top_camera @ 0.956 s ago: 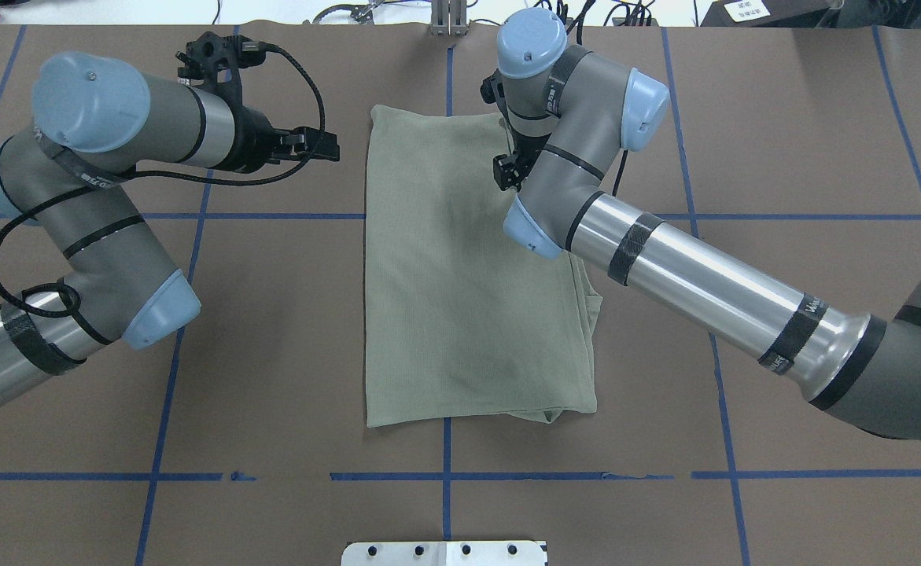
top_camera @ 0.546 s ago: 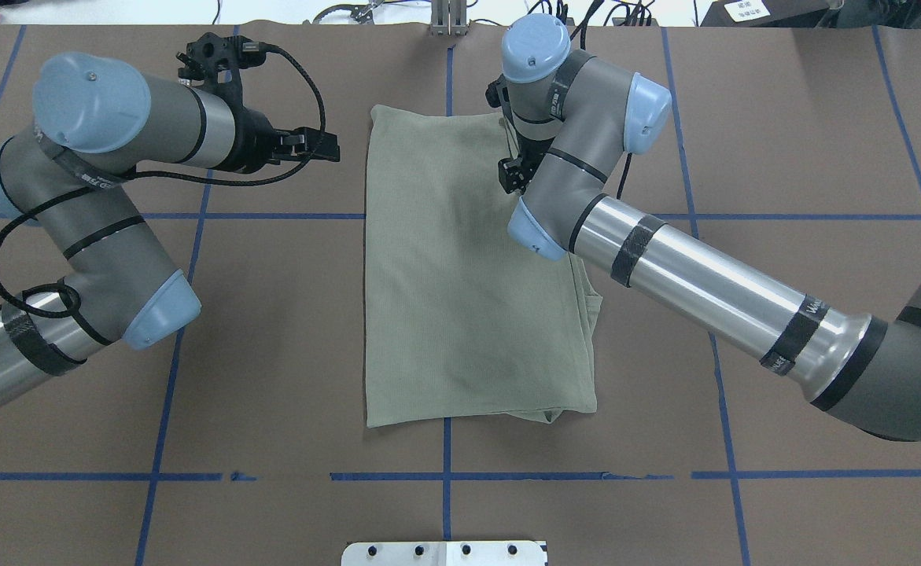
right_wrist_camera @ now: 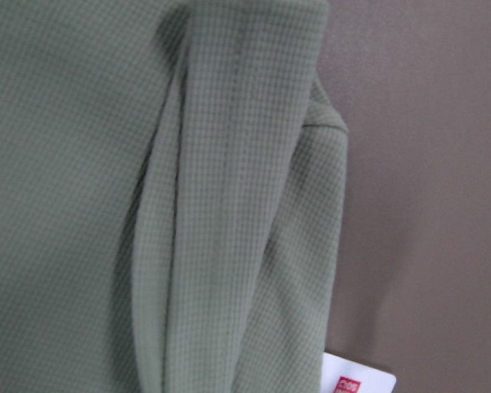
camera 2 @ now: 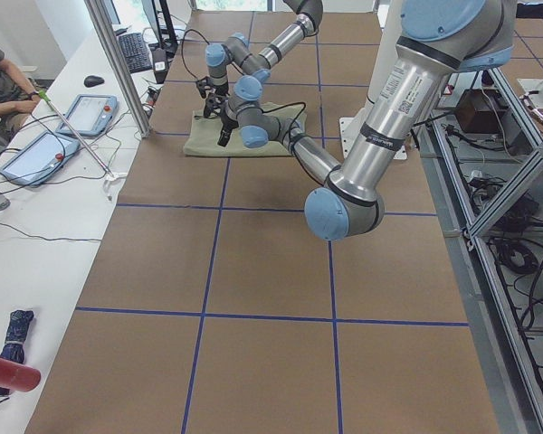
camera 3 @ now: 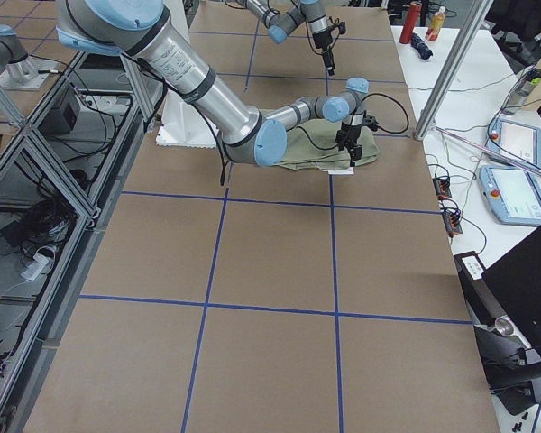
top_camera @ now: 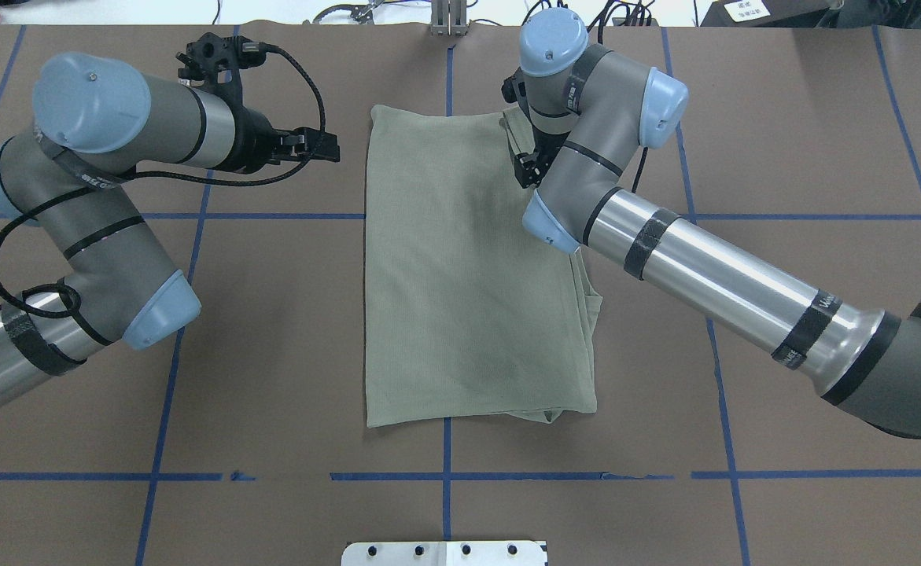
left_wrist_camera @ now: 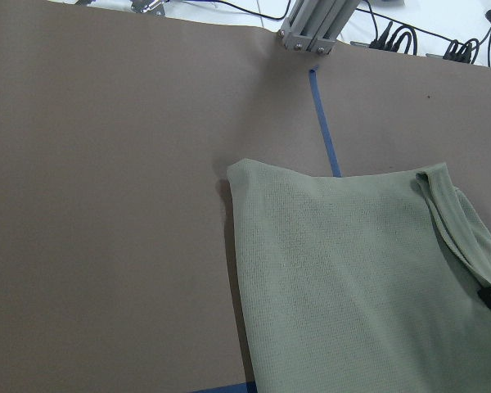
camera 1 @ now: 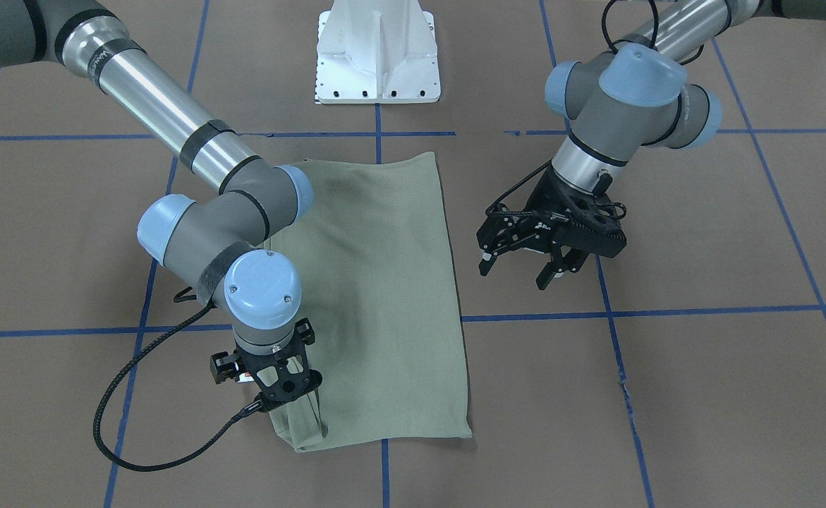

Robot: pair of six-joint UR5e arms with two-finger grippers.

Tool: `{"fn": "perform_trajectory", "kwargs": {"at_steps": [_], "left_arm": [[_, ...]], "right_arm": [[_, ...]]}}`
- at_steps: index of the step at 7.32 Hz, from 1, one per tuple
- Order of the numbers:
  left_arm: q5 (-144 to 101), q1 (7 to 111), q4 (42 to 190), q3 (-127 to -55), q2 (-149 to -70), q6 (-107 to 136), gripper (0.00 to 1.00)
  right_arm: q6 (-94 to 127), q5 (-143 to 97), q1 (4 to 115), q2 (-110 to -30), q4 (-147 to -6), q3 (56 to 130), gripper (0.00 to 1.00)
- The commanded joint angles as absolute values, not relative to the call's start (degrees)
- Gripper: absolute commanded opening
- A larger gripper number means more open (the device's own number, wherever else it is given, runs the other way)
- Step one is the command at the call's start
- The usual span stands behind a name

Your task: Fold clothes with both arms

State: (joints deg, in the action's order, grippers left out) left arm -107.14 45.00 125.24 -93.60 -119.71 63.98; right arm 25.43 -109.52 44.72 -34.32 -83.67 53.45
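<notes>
The sage-green shirt (top_camera: 468, 299) lies folded into a long rectangle in the middle of the brown table; it also shows in the front view (camera 1: 384, 282). My right gripper (top_camera: 524, 169) points down at the shirt's far right corner (camera 1: 307, 409) and hovers open over a raised fold of fabric (right_wrist_camera: 221, 205). A white hang tag (right_wrist_camera: 356, 381) peeks out under that edge. My left gripper (top_camera: 334, 148) hovers open and empty just left of the shirt's far left corner (camera 1: 515, 274). The left wrist view shows that corner (left_wrist_camera: 352, 278).
The white pedestal base (camera 1: 377, 56) stands at the robot's side of the table. A metal post (top_camera: 448, 20) stands at the far edge. Blue tape lines (top_camera: 271, 216) cross the brown cover. Tablets and an operator (camera 2: 0, 81) are beyond the far edge.
My right arm has moved to the right and slightly away from the robot. The left arm has not moved.
</notes>
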Motion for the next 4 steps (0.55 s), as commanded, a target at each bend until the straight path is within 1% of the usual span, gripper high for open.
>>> {"fn": "perform_trajectory", "kwargs": {"at_steps": [1, 4], "left_arm": [[-107.14, 44.91, 125.24, -93.60, -119.71, 64.07, 1.00], [-107.14, 44.91, 125.24, -93.60, -119.71, 64.07, 1.00]], "right_arm": [[24.08, -109.60, 45.53, -35.15, -83.67, 53.44, 1.00], [23.91, -109.60, 46.23, -36.38, -82.79, 53.53, 1.00]]}}
